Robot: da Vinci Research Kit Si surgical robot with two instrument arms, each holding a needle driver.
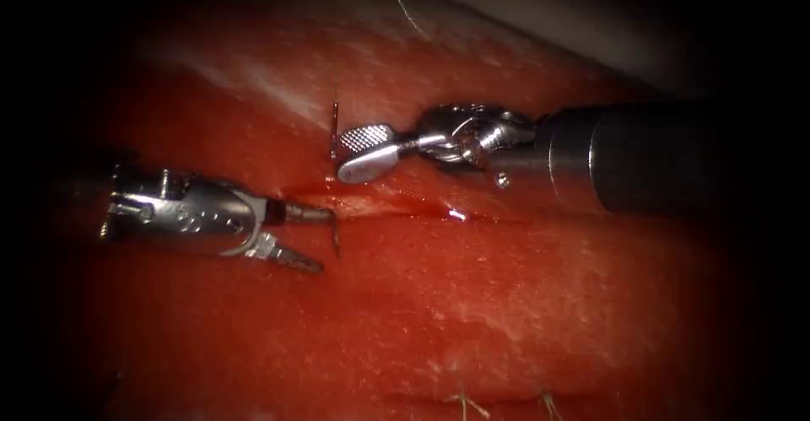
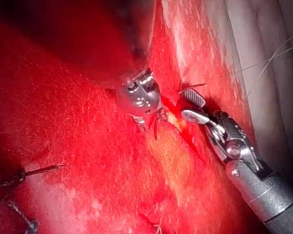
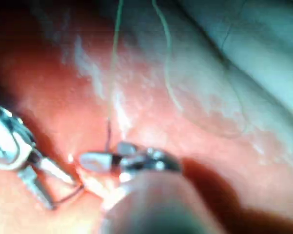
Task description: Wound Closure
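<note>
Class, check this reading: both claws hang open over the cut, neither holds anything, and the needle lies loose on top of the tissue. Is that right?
One detail is wrong. The needle does not lie loose: the endoscope view shows it passing through the tissue, one end rising above the cut, the other emerging below. The left claw and right claw are indeed open and empty.
</note>
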